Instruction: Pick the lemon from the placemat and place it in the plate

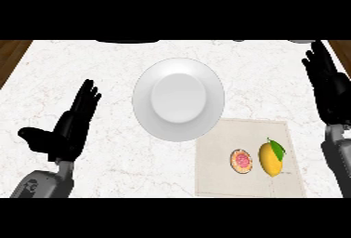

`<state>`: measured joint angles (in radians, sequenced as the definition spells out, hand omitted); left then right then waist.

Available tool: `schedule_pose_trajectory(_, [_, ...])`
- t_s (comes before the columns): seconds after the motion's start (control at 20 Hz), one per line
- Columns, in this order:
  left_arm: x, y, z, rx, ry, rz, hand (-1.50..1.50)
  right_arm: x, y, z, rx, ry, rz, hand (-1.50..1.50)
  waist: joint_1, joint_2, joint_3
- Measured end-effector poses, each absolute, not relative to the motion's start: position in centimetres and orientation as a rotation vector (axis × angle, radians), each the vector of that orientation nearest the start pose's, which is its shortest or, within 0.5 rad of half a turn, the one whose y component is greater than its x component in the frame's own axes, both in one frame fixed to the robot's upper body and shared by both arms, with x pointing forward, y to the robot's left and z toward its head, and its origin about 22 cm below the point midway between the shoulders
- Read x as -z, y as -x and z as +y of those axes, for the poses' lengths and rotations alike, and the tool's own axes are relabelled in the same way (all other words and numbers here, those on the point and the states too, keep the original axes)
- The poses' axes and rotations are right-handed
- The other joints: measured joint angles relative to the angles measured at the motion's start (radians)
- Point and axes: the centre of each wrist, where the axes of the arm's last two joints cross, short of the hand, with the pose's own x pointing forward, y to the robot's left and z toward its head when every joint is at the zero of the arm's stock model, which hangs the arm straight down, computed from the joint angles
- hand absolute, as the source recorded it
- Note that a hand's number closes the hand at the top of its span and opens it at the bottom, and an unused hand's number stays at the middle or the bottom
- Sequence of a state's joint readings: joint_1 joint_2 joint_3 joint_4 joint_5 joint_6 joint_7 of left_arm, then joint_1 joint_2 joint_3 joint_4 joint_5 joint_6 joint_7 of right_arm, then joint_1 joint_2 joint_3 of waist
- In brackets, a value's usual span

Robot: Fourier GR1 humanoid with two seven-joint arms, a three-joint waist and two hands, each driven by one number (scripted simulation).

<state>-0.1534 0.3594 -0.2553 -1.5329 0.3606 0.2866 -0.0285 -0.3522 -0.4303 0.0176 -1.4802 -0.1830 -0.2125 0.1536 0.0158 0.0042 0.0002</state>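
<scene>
A yellow lemon with a green leaf lies on the beige placemat at the lower right of the counter. A white plate stands in the middle, bare, just up and left of the placemat. My right hand is open at the right edge, fingers straight, up and right of the lemon and apart from it. At the left, my left hand rests open with fingers up and thumb spread, well away from the plate.
A small round pink-and-brown item lies on the placemat just left of the lemon. The counter is white marble, with wood showing at the far left and right corners.
</scene>
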Motion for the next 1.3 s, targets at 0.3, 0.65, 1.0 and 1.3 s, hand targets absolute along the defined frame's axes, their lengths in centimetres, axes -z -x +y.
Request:
schedule_pose_trajectory(0.3, [-1.2, -26.0, 26.6, 0.018, -0.178, -1.474, 0.00, -10.7, -30.1, -27.0, -0.208, -0.110, -1.703, 1.50, -0.016, -0.006, 0.002])
schedule_pose_trajectory(0.65, [0.9, -24.5, 27.4, 0.011, -0.243, -1.328, 0.00, -10.6, -27.7, -30.6, -0.663, 0.361, -1.830, 1.50, -0.040, -0.010, -0.002])
schedule_pose_trajectory(1.0, [1.2, -24.6, 26.4, 0.018, -0.248, -1.298, 0.00, -2.4, -24.1, -32.2, -0.412, -0.036, -1.902, -1.50, -0.035, -0.002, 0.005])
schedule_pose_trajectory(1.3, [1.2, -24.8, 25.2, 0.022, -0.247, -1.290, 0.00, -1.9, -23.2, -35.6, -0.762, 0.063, -1.855, -1.50, -0.021, -0.003, 0.002])
